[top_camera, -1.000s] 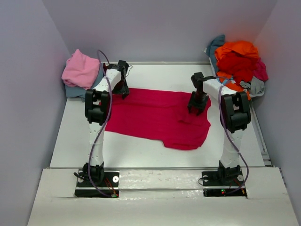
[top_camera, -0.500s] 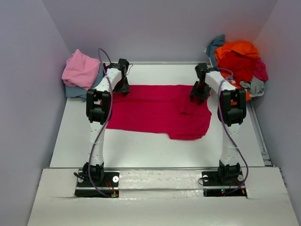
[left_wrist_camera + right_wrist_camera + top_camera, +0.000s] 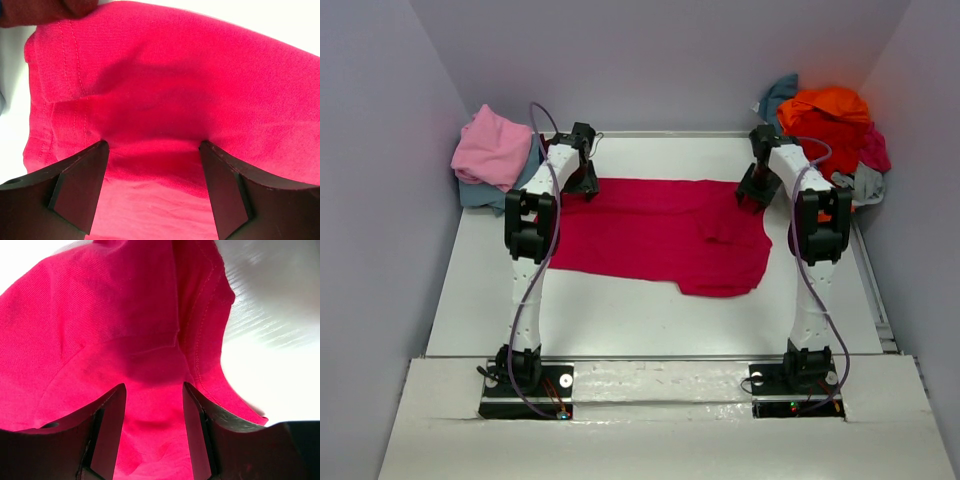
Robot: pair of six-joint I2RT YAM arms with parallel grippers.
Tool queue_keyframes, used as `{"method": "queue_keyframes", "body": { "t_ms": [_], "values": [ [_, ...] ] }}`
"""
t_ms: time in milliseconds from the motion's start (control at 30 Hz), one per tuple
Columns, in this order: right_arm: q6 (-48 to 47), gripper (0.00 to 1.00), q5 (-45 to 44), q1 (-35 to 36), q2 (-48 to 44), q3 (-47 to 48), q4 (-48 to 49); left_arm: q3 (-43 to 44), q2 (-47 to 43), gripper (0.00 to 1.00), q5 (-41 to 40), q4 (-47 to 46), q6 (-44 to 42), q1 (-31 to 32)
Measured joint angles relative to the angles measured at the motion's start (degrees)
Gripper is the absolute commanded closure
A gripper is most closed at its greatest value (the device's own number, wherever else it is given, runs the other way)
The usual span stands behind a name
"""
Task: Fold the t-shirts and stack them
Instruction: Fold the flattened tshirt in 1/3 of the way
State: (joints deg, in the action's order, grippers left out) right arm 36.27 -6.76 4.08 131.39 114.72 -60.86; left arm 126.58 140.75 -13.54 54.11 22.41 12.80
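Magenta-red cotton t-shirt (image 3: 650, 235) lies, far side folded over onto the body, across the far half of the white table (image 3: 620, 320), length running left to right.

Left gripper (image 3: 583, 185): at the shirt's far-left corner, fingers wide apart, tips down on the cloth, nothing clamped.

Right gripper (image 3: 756, 192): at the shirt's far-right corner by a sleeve seam, fingers about half apart with cloth filling the gap; whether any is pinched, cannot tell.

Folded pink tee (image 3: 492, 145) sits on a dusty blue one (image 3: 470, 192), far-left corner. Loose heap of orange and red tees (image 3: 825, 125), far-right corner.
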Motion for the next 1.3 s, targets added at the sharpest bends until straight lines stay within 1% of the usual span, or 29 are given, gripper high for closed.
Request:
{"method": "queue_keyframes", "body": {
  "t_ms": [200, 300, 433, 567, 633, 800, 1033, 1300],
  "values": [
    [-0.44, 0.45, 0.44, 0.00, -2.10, -2.38, 0.26, -1.92, -1.01, 0.13, -1.29, -2.12, 0.55, 0.59],
    [-1.01, 0.45, 0.79, 0.13, -4.57, -4.04, 0.17, -5.40, -3.08, 0.13, -2.40, -4.31, 1.46, 0.90],
    [-2.05, 0.45, 0.81, 1.16, -12.00, -9.25, 0.46, -12.09, -7.93, 0.13, -3.67, -5.44, 2.58, 1.03],
    [-2.43, 0.45, 1.73, 3.13, -19.28, -14.91, 0.96, -13.25, -11.74, 0.13, -4.85, -5.03, 3.17, 1.42],
    [-2.47, 0.45, 2.49, 4.46, -21.24, -17.40, 1.22, -13.60, -13.70, 0.13, -5.60, -4.98, 3.43, 1.66],
    [-2.58, 0.46, 3.82, 8.48, -21.27, -22.45, 1.66, -17.14, -18.16, 0.13, -6.47, -4.66, 3.98, 2.25],
    [-2.36, 0.46, 5.51, 11.47, -19.19, -26.21, 3.39, -23.30, -18.34, 0.13, -5.40, -5.03, 4.15, 2.54],
    [-1.75, 0.46, 5.75, 11.37, -16.48, -27.65, 6.49, -20.52, -13.70, 0.13, -4.04, -5.27, 3.74, 2.51]
  ]
}}
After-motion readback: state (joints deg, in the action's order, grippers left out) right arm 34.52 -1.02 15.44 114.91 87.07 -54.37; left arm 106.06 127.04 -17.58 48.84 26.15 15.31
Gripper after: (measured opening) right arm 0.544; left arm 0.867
